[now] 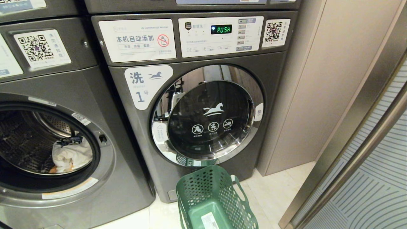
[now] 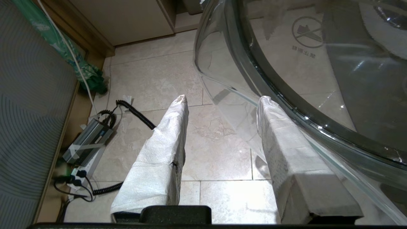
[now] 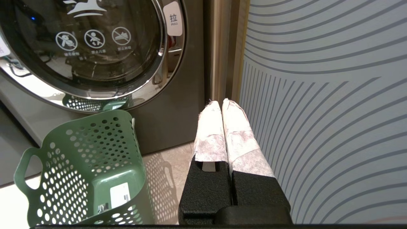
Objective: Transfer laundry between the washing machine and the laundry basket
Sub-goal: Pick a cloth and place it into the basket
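Note:
The left washing machine (image 1: 105,178) stands with its drum open, and white laundry (image 1: 71,156) with a dark piece on top lies inside. An empty green laundry basket (image 1: 213,200) sits on the floor before the closed middle machine (image 1: 206,114), and it also appears in the right wrist view (image 3: 86,165). My left gripper (image 2: 223,99) is open with nothing between its wrapped fingers, right beside the curved glass of the open door (image 2: 286,79), above the tiles. My right gripper (image 3: 221,103) is shut and empty, to the right of the basket. Neither arm shows in the head view.
A power strip (image 2: 87,143) with a coiled black cable (image 2: 136,111) lies on the tiles near a striped panel. A green bundle (image 2: 92,79) leans in the corner. A striped glass panel (image 1: 375,178) with a metal frame closes off the right side.

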